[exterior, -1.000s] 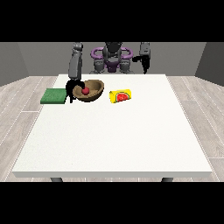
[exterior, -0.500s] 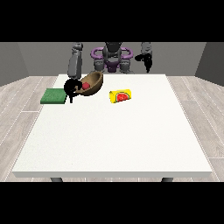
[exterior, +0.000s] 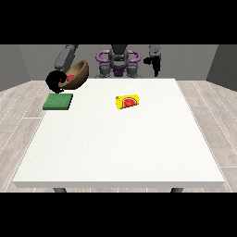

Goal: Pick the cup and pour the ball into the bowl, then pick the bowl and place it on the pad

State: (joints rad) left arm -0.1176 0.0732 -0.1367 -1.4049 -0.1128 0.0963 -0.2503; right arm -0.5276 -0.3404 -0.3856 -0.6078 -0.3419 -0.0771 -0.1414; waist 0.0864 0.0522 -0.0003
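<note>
Up at the far left, the black hand at the view's left (exterior: pixel 56 80) is curled round the rim of a brown wooden bowl (exterior: pixel 77 74), holding it tilted in the air above the table's far-left corner. A small red ball (exterior: pixel 71 78) shows inside the bowl. Just below lies the flat green square pad (exterior: pixel 58 101), at the left edge of the large white table (exterior: pixel 120 148). A yellow cup (exterior: pixel 128 101) with a red mark lies on its side near the far middle. The hand at the view's right (exterior: pixel 154 64) hangs raised beyond the far edge; whether its fingers are spread or closed, I cannot tell. The near half and right side offer open room.
</note>
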